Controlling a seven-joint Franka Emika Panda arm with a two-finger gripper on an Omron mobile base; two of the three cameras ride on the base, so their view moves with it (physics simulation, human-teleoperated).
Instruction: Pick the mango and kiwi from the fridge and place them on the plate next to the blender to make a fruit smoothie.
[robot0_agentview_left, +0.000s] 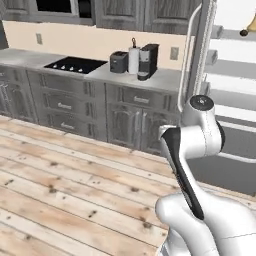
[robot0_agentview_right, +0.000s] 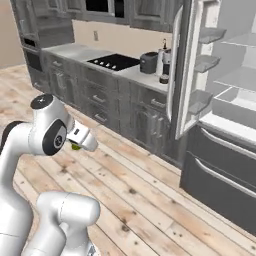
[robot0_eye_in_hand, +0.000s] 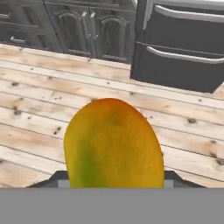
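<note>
**Carrying the mango, first fruit out of the fridge**

Filling the hand view from close up, the mango (robot0_eye_in_hand: 113, 144) sits clamped in the tool, its yellow-orange skin shading to green low on one side; the finger tips themselves are hidden behind the fruit. In the right base view the tool (robot0_agentview_right: 80, 141) is tucked in close to the arm's body, and a sliver of yellow-green (robot0_agentview_right: 75, 146) peeps out below the hand. So the tool is closed on the mango, held in the air over the plank floor (robot0_eye_in_hand: 39, 113), well apart from any surface.

Beyond the fruit, the floor runs to the dark cabinets (robot0_eye_in_hand: 87, 30) and the lower drawers of the fridge (robot0_agentview_right: 220, 165). Its upper door (robot0_agentview_right: 192, 65) stands open, showing white shelves and door bins. Farther back, the tabletop (robot0_agentview_left: 160, 75) carries a grey toaster (robot0_agentview_left: 118, 61) and a black coffee machine (robot0_agentview_left: 148, 61), with a cooktop (robot0_agentview_left: 75, 64) to one side.

As a judgement of progress: the first pick looks done, since the mango is out of the fridge and in hand. Its delivery remains, and I cannot spot the plate or the blender here, so the base probably has to turn or drive to find them. The kiwi is unaccounted for; a small dark shape at the fridge's upper shelf edge is too unclear to name. After that comes a second fetch and placing.
</note>
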